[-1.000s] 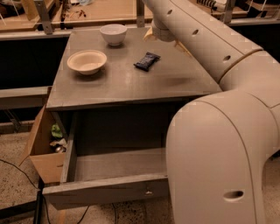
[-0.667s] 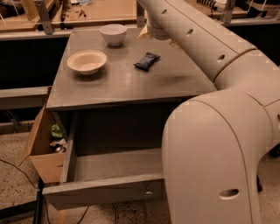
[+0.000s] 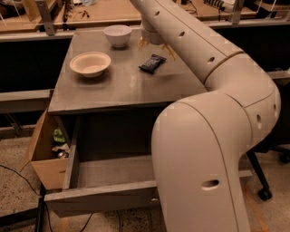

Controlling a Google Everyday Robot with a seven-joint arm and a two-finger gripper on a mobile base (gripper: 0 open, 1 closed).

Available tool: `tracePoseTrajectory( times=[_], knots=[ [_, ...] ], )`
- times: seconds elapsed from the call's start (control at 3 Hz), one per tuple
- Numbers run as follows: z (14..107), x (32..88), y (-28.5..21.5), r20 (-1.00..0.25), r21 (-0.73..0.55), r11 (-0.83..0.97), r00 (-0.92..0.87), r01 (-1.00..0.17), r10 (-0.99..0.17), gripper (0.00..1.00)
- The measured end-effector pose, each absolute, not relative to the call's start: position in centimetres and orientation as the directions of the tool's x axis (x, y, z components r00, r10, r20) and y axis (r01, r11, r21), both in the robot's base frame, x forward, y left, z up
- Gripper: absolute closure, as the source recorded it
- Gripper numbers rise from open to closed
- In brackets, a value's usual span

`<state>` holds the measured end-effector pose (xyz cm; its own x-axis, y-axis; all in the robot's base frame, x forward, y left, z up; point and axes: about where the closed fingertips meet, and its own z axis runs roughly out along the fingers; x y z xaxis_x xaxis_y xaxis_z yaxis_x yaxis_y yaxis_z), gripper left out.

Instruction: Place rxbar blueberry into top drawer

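Grey and worn, the table top (image 3: 113, 88) fills the middle of the camera view, with a wooden workbench (image 3: 108, 11) behind it and speckled floor (image 3: 13, 158) below. The gripper (image 3: 157, 49) hangs over the far right part of that top, at the end of the big cream arm (image 3: 213, 136) that sweeps in from the right. Its two tan fingers (image 3: 142, 43) stand wide apart and hold nothing. Just in front of and below them lies the rxbar blueberry (image 3: 152, 63), a dark glossy packet flat on the table, set at a slant, apart from the fingers.

To the left of the bar, well apart from it, sits a tan bowl (image 3: 90, 64), its pale inside showing down to the bottom. Behind that, near the table's back edge and just beside the gripper, stands a smaller white bowl (image 3: 118, 35); what it holds cannot be seen from this angle.

Under the table top the top drawer (image 3: 102, 199) is pulled out toward the camera, its grey floor and left wall in plain view, its right end hidden by the arm. A cardboard box (image 3: 43, 156) stands open against the table's left side, with something green (image 3: 59, 136) and other small items in it, too small to name.
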<state>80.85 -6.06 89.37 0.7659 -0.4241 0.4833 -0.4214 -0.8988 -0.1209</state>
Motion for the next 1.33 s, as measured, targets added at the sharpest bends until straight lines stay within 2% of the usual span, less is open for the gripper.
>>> tracePoseTrajectory(
  times=[0.33,0.67,1.0,1.33],
  knots=[
    [88.2,81.6,-4.4,0.444,-0.139,-0.875,0.761,-0.463,-0.473,0.22],
    [87.5,82.7,-3.1,0.425,-0.171,-0.847,0.738,-0.503,-0.524,0.27],
    [86.5,84.0,-2.6,0.435,-0.176,-0.836,0.721,-0.52,-0.54,0.32],
    [85.0,84.9,-2.6,0.435,-0.165,-0.831,0.717,-0.531,-0.545,0.32]
  ],
)
